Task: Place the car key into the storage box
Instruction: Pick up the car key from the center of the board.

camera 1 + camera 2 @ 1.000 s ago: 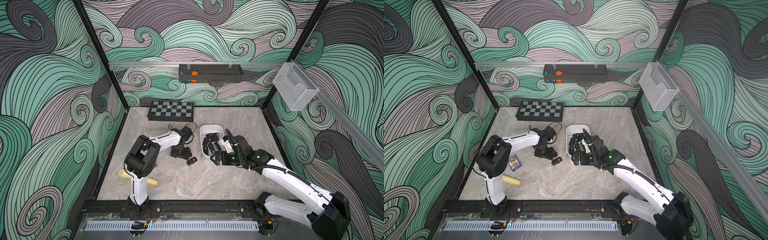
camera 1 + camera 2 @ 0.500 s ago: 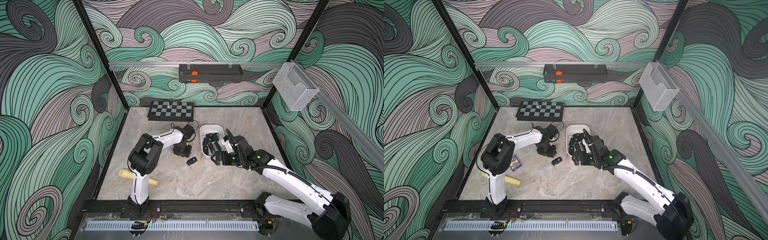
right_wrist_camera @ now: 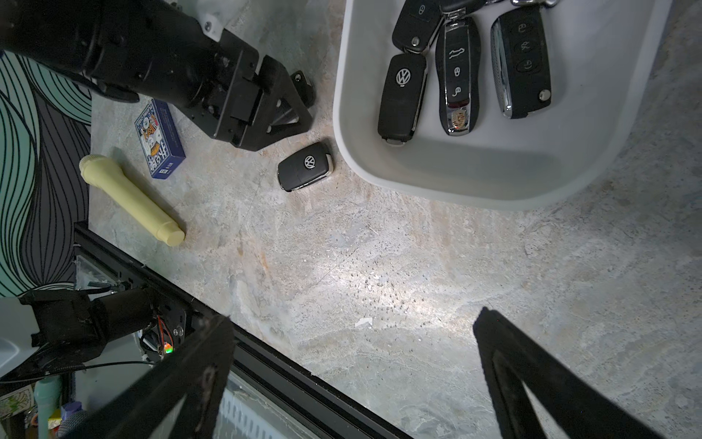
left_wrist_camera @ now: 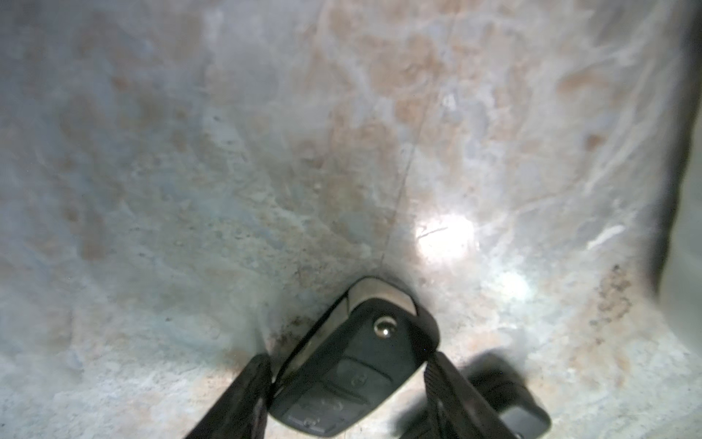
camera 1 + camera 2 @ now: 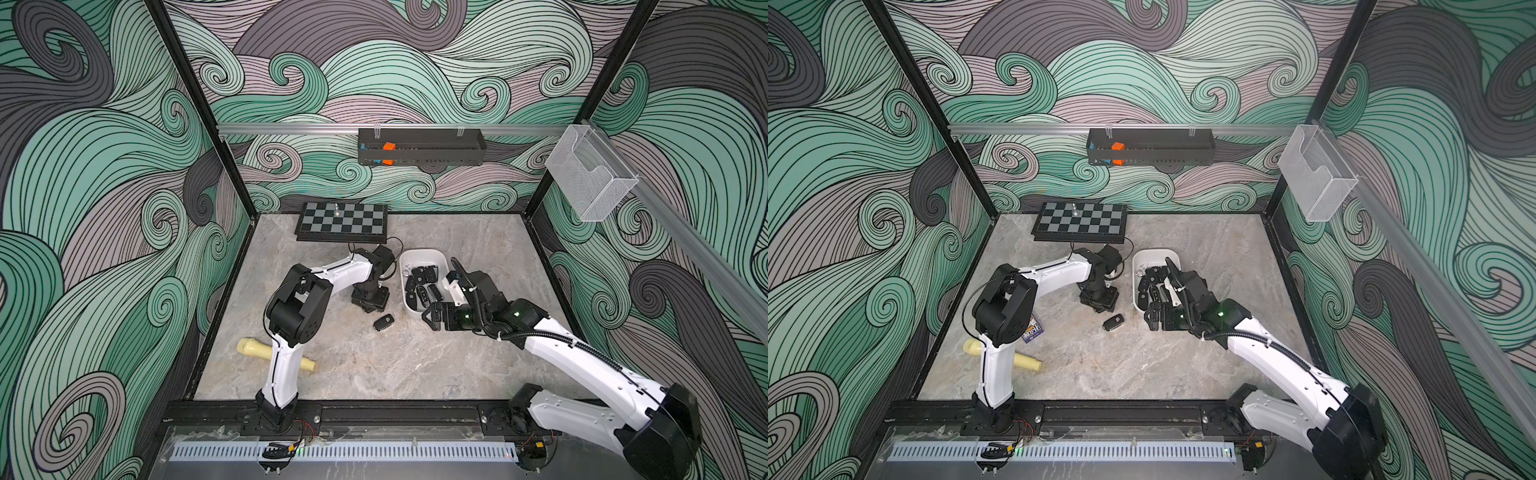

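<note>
A black car key [image 4: 380, 334] lies skewed between my left gripper's [image 4: 349, 357] fingers, with both touching it low over the table. In both top views the left gripper [image 5: 368, 305] [image 5: 1098, 301] points down just left of the storage box and hides that key. The storage box [image 5: 424, 252] [image 5: 1154, 251] [image 3: 456, 182] is a white tub holding several black key fobs. A second car key [image 5: 383, 322] [image 5: 1113, 322] [image 3: 305, 166] lies loose on the table near the box's front left corner. My right gripper [image 5: 432, 320] [image 3: 353, 315] stands open and empty by the box's front end.
A chessboard [image 5: 341, 222] lies at the back. A cream cylinder [image 5: 253, 348] and a blue card box [image 5: 1032, 330] lie near the left arm's base. A black tray [image 5: 419, 151] and a clear mesh basket [image 5: 590, 183] hang on the walls.
The left arm's elbow has swung slightly to the right while its gripper has moved slightly right and back, nearer the box. The right arm and the loose key have not moved.
</note>
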{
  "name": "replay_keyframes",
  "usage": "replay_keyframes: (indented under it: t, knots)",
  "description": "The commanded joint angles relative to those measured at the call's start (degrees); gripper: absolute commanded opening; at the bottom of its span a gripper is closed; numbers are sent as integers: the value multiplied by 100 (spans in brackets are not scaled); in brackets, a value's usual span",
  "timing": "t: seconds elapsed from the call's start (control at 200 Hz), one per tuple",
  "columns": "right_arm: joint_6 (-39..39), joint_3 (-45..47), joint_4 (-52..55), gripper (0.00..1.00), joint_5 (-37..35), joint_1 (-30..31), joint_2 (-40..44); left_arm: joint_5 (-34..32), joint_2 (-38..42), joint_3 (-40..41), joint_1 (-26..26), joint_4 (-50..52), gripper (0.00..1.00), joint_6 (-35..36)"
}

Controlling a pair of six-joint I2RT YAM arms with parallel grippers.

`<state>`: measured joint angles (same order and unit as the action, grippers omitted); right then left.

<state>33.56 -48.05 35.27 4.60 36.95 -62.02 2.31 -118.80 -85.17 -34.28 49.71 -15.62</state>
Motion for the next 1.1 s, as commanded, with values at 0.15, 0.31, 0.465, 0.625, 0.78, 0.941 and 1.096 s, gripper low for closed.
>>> replay_keyframes:
  t: [0.15, 0.31, 0.465, 0.625, 0.78, 0.941, 1.096]
  knots:
    - [-447, -477, 1, 99, 4, -43, -421, 68, -605, -197, -34, -296, 50, 212]
    - [-610, -577, 3, 99, 10, -93, -504, 103, -587, -139, -41, -219, 35, 216]
    - [-675, -530, 7, 99, 56, -197, -441, 224, -459, -42, -43, -242, 27, 109]
    - [-542, -348, 6, 99, -45, -323, -197, 357, -63, 35, -43, -286, 23, -119]
    - [-383, -122, -5, 99, -326, -478, 224, 697, 424, -63, -57, -332, 22, -384]
    - [-355, 45, 2, 99, -194, -665, 500, 1120, 706, -458, -87, -339, 21, -672]
    - [-115, 220, 14, 99, -102, -763, 768, 1338, 771, -910, -200, -411, 22, -863]
